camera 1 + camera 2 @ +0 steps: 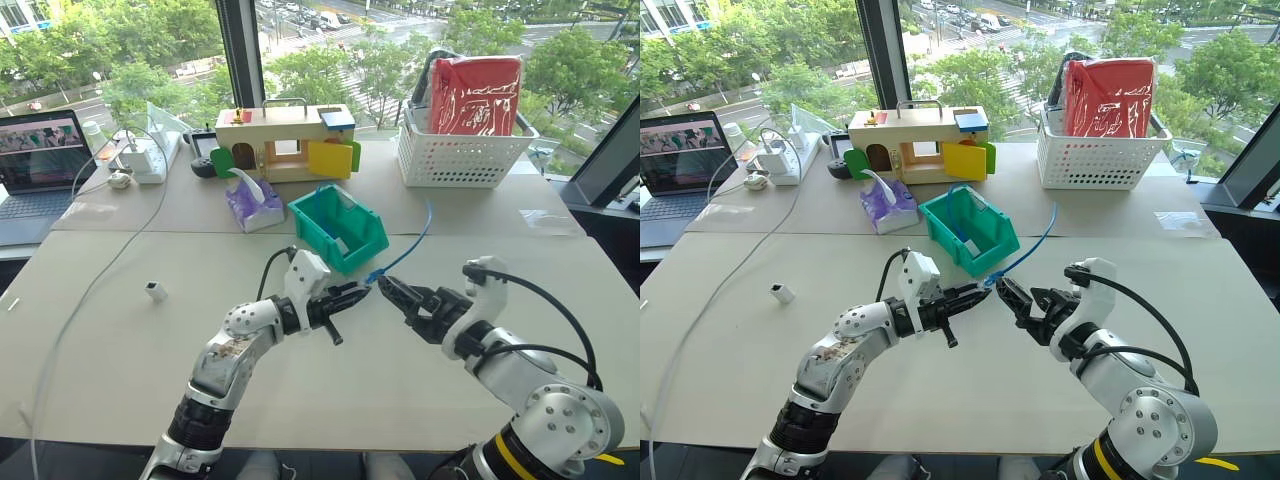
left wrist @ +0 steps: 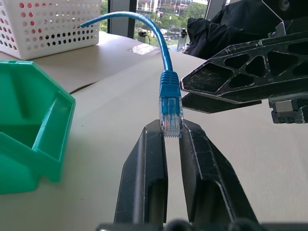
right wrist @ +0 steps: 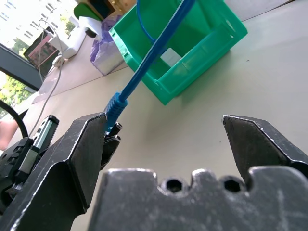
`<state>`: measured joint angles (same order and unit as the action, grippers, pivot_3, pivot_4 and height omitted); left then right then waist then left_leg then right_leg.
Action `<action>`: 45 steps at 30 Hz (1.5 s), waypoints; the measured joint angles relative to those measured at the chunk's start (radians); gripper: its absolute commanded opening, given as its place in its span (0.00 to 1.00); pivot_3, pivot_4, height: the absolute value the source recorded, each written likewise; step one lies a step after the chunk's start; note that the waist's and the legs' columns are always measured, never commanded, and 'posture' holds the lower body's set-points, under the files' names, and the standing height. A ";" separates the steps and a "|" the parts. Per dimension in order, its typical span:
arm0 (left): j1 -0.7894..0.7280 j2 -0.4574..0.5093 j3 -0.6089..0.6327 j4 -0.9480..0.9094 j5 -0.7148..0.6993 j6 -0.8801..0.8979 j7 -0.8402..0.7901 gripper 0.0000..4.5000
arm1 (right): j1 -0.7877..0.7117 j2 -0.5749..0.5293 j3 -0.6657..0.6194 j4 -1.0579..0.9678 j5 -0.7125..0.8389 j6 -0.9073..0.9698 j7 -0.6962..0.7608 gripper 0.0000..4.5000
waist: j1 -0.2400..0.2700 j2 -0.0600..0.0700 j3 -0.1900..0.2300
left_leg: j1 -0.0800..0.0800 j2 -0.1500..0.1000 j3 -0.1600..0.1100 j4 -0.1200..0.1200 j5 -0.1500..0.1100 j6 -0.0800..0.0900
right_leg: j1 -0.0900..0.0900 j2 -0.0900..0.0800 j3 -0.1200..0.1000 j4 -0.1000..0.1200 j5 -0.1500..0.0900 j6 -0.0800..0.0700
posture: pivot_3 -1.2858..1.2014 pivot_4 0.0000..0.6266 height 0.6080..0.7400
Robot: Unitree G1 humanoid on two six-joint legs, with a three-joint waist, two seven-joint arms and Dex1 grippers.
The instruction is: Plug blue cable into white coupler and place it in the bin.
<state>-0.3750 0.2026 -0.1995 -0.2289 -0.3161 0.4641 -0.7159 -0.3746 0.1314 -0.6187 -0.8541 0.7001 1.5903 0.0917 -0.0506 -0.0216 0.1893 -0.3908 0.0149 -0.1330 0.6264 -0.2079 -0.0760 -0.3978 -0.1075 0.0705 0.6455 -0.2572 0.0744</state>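
Beige tabletop near the bin (image 1: 340,228): left gripper (image 1: 352,296) pinched the light, floppy blue cable (image 2: 169,91) by its rigid plug; right gripper (image 1: 392,292) gaped empty

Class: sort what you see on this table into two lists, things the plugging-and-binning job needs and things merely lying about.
Job:
blue cable, plug pinched in the left gripper
white coupler, alone on the table
bin
right gripper, open

Lying about:
laptop
tissue pack
wooden toy house
white basket
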 measured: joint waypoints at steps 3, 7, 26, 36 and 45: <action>0.000 0.004 -0.001 -0.002 -0.001 0.001 0.001 0.00 | 0.000 0.000 0.003 0.001 0.026 -0.007 -0.013 0.99 | 0.000 0.000 0.000 | 0.000 0.000 0.000 0.000 0.000 0.000 | 0.000 0.000 0.000 0.000 0.000 0.000 | 0.52 0.24 1.00; 0.001 0.004 -0.003 -0.021 -0.006 0.014 0.005 0.00 | 0.000 0.001 0.017 0.014 0.068 -0.025 -0.037 0.99 | 0.000 0.000 0.000 | 0.000 0.000 0.000 0.000 0.000 0.000 | 0.000 0.000 0.000 0.000 0.000 0.000 | 0.52 0.24 1.00; 0.000 0.007 -0.020 -0.025 -0.040 0.020 0.004 0.00 | 0.080 0.005 0.110 0.152 0.510 -0.247 -0.363 0.21 | -0.002 0.000 0.000 | -0.006 0.000 0.000 0.000 0.000 0.000 | -0.006 0.000 0.000 0.000 0.000 0.000 | 0.52 0.24 1.00; 0.000 0.006 -0.021 -0.035 -0.041 0.026 0.005 0.00 | 0.166 -0.073 0.237 0.197 0.737 -0.488 -0.552 0.01 | -0.014 0.000 0.000 | -0.008 0.000 0.000 0.000 0.000 0.000 | -0.007 0.000 0.000 -0.001 0.000 0.000 | 0.52 0.24 1.00; -0.005 0.036 0.006 -0.035 -0.100 0.044 -0.029 0.62 | 0.192 -0.211 0.385 0.199 0.855 -0.640 -0.583 0.00 | -0.019 0.000 0.000 | -0.008 0.000 0.000 0.000 0.000 0.000 | -0.007 0.000 0.000 -0.001 0.000 0.000 | 0.52 0.24 1.00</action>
<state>-0.3802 0.2385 -0.1938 -0.2635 -0.4162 0.5082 -0.7453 -0.1823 -0.0796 -0.2341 -0.6551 1.5553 0.9502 -0.4911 -0.0697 -0.0212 0.1896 -0.3984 0.0151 -0.1331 0.6264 -0.2077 -0.0756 -0.4045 -0.1075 0.0706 0.6447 -0.2577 0.0745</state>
